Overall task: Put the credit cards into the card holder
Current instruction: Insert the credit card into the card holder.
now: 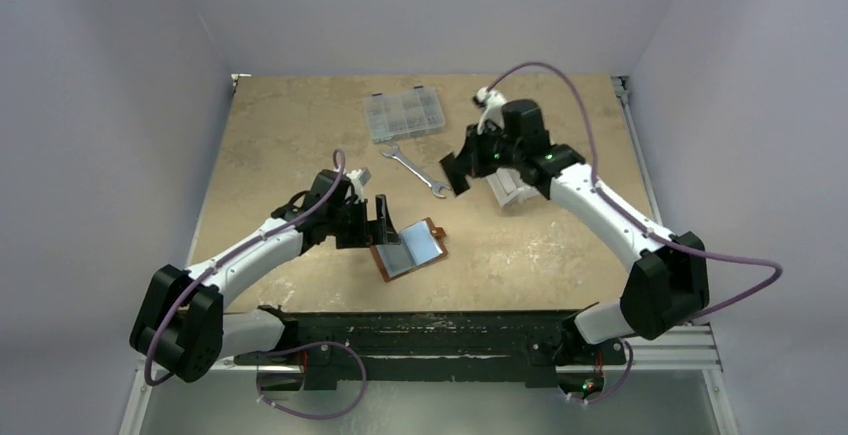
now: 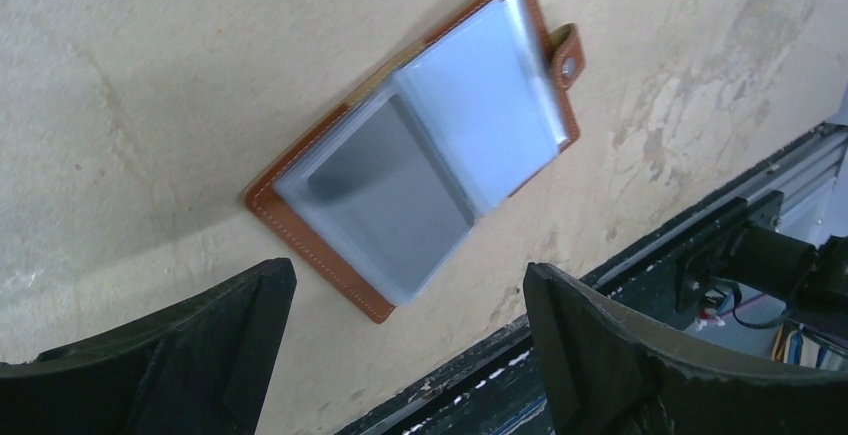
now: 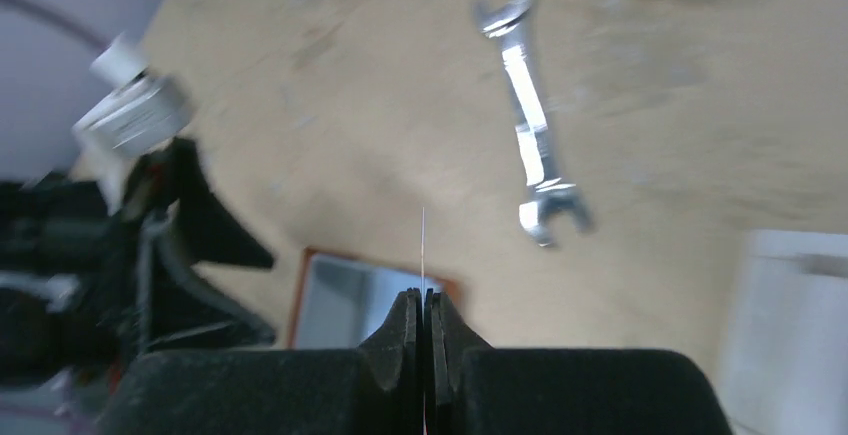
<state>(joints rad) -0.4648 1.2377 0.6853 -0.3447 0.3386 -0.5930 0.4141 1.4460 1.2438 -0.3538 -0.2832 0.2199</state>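
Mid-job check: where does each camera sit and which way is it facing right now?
Top external: above and behind the bases, looking down on the table; left arm and right arm show.
Left wrist: over the open card holder, looking down; open left gripper at bottom.
Right wrist: facing across the table toward the wrench and left arm; right gripper shut on an edge-on card.
Shared: all three show the card holder.

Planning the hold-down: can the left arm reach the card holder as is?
Probably yes: the left gripper hangs open right by the open card holder, with nothing lying between them.
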